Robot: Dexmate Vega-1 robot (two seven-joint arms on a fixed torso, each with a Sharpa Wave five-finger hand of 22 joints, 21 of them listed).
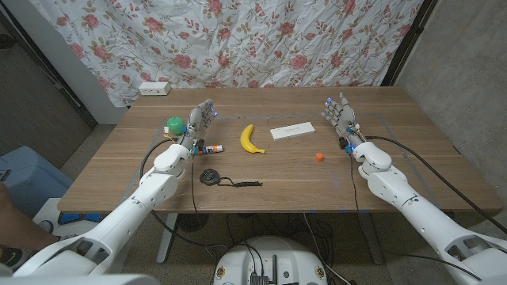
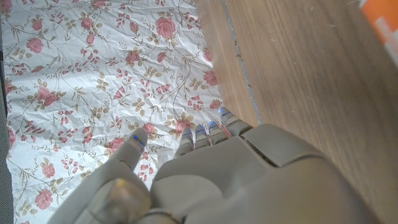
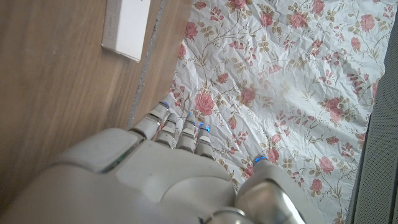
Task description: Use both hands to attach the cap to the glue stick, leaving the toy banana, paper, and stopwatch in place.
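Observation:
The glue stick point(image 1: 210, 148), white with an orange end, lies on the table point(image 1: 285, 178) just right of my left wrist. Its orange end point(image 2: 382, 18) shows at a corner of the left wrist view. The small orange cap point(image 1: 319, 157) sits apart, right of centre, in front of my right hand. My left hand point(image 1: 202, 119) point(image 2: 236, 180) stands open with fingers forward, holding nothing. My right hand point(image 1: 339, 115) point(image 3: 155, 180) is likewise open and pointing forward. The yellow toy banana point(image 1: 251, 139), the white paper point(image 1: 291, 131) point(image 3: 127, 25) and the black stopwatch point(image 1: 209, 176) lie between the arms.
A green round object point(image 1: 174, 126) sits just left of my left hand. The stopwatch's cord point(image 1: 244, 184) trails to the right. A white power strip point(image 1: 154, 88) lies at the far left corner. A floral cloth point(image 1: 277, 39) hangs behind the table.

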